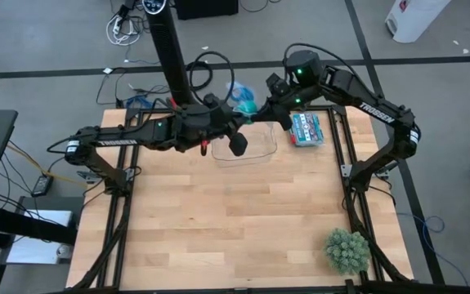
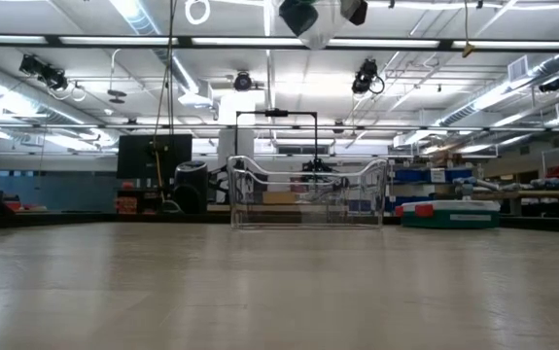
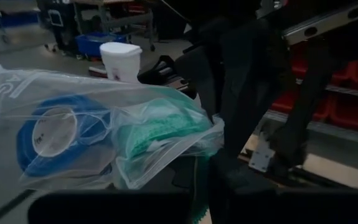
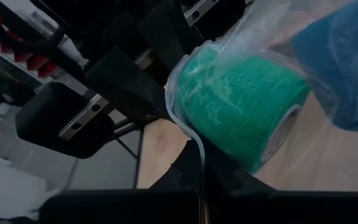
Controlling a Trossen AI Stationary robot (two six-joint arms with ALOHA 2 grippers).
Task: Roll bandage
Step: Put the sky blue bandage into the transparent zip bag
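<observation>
A clear plastic bag point(image 3: 104, 124) is held up above the table's far edge between my two grippers. In it are a teal-green bandage roll point(image 4: 247, 112) and a blue roll point(image 3: 48, 134); the teal roll also shows in the left wrist view point(image 3: 160, 127). My left gripper point(image 1: 233, 114) comes from the table's left and my right gripper point(image 1: 261, 106) from the right. Both are shut on the bag, and they show at the top of the low view point(image 2: 318, 15). My left gripper pinches the bag's film point(image 3: 198, 180) near the teal roll's end of the bag, between its two fingers. The bag is clear of the table and spreads out beyond the fingers with both rolls in it. My right gripper pinches a fold of the bag's film point(image 4: 198, 163) just below the teal roll, between its two fingers. The roll sits in the bag right beyond the fingertips, on its side, with the blue roll point(image 4: 340, 62) behind it. The bag is lifted clear.
A clear plastic basket point(image 1: 247, 145) stands on the table below the grippers; it also shows in the low view point(image 2: 308, 194). A blue and white box point(image 1: 306, 128) lies to its right. A green plant point(image 1: 347, 250) stands at the near right corner. The wooden table point(image 1: 218, 220) stretches toward the near edge.
</observation>
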